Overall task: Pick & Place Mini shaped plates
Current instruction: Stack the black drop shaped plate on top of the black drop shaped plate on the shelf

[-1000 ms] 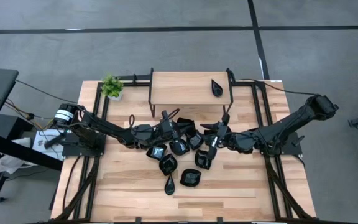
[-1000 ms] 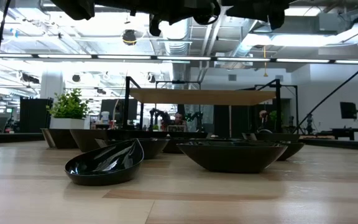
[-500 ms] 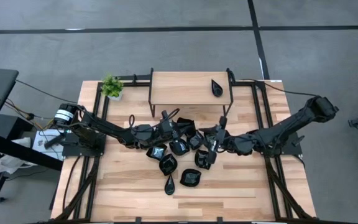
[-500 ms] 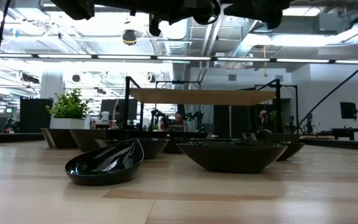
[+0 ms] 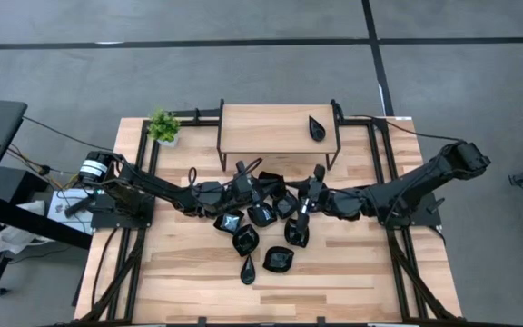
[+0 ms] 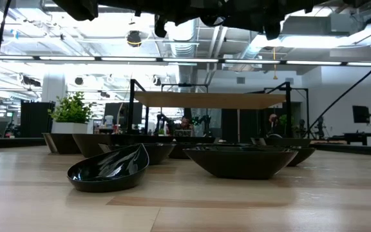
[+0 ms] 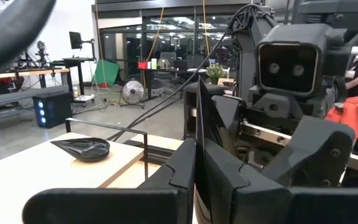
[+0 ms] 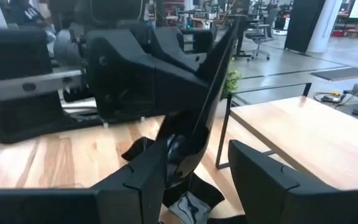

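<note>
1. The left gripper point(image 7: 197, 169) hangs over the middle of the light wooden table point(image 5: 189, 268), clenched on a thin glossy black mini plate point(image 7: 201, 118). It holds the plate edge-up in the air, above the loose cluster of similar black dishes point(image 5: 261, 216).
2. The right gripper point(image 8: 197, 171) faces it from the other side with its fingers point(image 8: 263, 177) released and spread. The held plate's rim stands in the gap between them, closer to one finger than the other; I cannot tell whether it touches.
3. This looks like a hand-over between the arms, with the right claw not yet closed.
4. One black teardrop dish point(image 5: 317, 128) already lies on the raised wooden shelf point(image 5: 271, 132) at the back of the table, which suggests that shelf is the goal.
5. The plate looks light, rigid and slick, probably hard plastic or glazed ware, so it could pivot or slip in a pinch.
6. The best hold is likely across the rim wall, fingers on the inner and outer faces, well clear of the left gripper's pads.
7. The left claw should let go only once the right one is firm; a drop would land on the dishes below.
</note>
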You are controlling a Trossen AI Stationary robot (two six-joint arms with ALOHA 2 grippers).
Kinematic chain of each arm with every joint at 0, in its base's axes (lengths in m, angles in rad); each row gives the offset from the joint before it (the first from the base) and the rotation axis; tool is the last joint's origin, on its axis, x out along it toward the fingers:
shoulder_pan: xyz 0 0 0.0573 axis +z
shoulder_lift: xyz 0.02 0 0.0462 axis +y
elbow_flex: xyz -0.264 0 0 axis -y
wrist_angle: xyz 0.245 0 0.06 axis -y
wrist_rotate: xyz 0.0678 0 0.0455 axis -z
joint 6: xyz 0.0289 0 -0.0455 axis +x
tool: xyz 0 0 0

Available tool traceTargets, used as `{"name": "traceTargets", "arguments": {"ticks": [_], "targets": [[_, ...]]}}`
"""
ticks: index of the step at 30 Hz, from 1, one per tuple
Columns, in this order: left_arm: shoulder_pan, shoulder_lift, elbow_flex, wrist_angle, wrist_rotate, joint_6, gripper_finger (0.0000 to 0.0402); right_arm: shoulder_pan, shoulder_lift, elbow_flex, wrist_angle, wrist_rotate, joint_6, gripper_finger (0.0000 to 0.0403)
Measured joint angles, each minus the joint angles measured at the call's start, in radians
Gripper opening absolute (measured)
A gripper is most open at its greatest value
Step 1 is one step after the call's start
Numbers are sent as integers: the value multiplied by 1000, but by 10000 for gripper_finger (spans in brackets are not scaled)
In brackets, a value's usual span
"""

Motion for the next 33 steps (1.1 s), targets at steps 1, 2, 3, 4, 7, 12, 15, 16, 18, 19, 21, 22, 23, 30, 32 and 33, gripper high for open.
{"name": "traceTargets", "arguments": {"ticks": [1,2,3,4,7,12,15,16,18,19,21,22,23,30,32,33], "targets": [[0,0,0,0,1,0,25,0,0,0,8,0,0,163],[0,0,0,0,2,0,25,0,-1,0,10,0,1,160],[-1,0,0,1,3,0,25,0,-1,0,10,0,2,157],[-1,0,0,0,3,0,25,0,-1,0,9,0,3,154],[0,0,0,2,4,0,25,1,-1,0,15,0,2,140],[0,0,0,3,4,0,25,0,-1,11,22,2,-4,118],[-1,0,0,3,4,0,25,0,-1,24,23,4,-27,112],[-1,0,0,3,5,0,25,0,-1,27,22,4,-32,110],[-1,0,0,3,5,0,25,2,-1,36,21,4,-49,109],[-1,0,0,4,5,0,25,2,-1,41,22,5,-54,109],[-1,0,0,4,6,-1,25,2,-1,49,17,6,-61,108],[-1,0,0,3,6,-1,25,2,-1,52,13,6,-61,108],[-1,0,0,2,6,0,25,2,-1,53,13,8,-61,108],[-1,0,0,2,5,-1,25,2,-1,53,-19,10,-63,108],[-1,0,0,2,4,-1,25,2,-5,53,-30,10,-88,108],[-1,0,0,2,4,-1,25,2,-10,53,-42,11,-99,108]]}}
